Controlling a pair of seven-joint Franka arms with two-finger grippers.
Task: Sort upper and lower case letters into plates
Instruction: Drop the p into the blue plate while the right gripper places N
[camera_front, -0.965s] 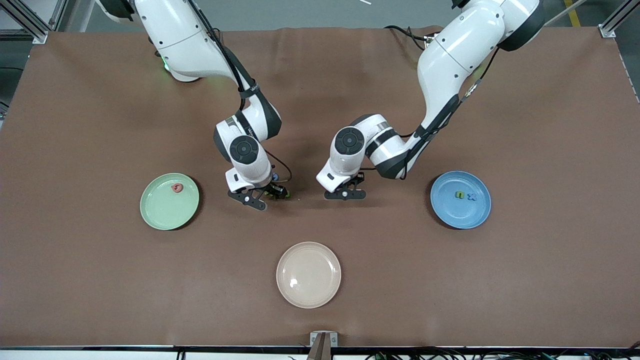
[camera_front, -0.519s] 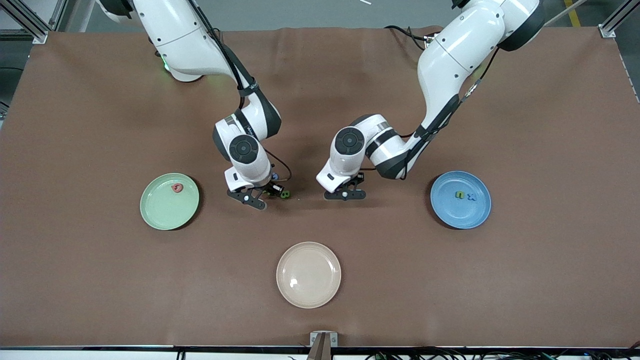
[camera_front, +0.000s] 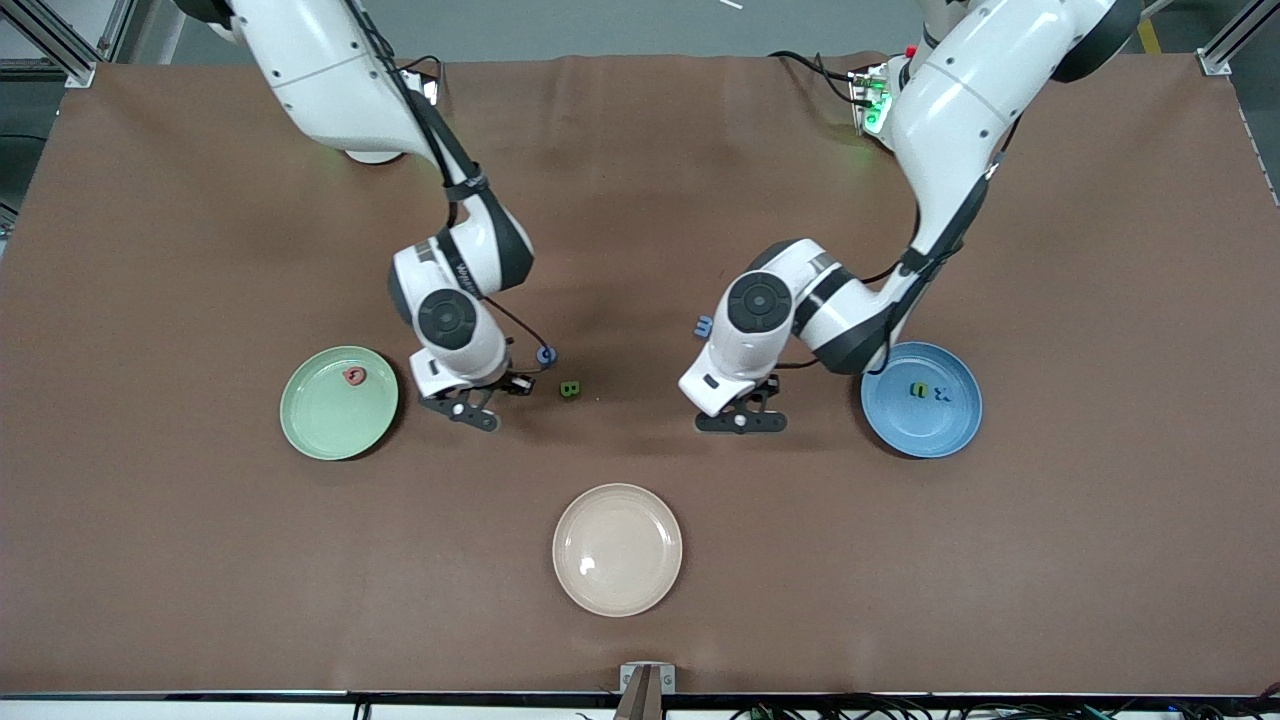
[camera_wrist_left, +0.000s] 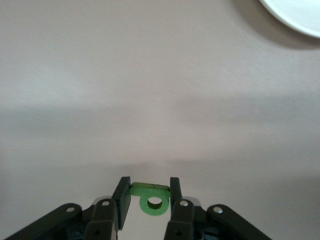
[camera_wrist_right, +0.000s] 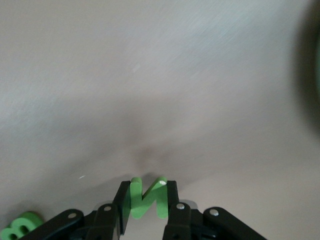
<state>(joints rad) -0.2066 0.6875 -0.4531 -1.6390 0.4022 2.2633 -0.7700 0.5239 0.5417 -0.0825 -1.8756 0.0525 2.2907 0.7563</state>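
Three letters are sitting in plates; the left gripper is pinching a green small letter, the right gripper a green N, and three more are waiting.

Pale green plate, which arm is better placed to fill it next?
Right: the right gripper, shut on the green N, hangs beside the pale green plate; the left gripper grips a green letter by the blue plate.
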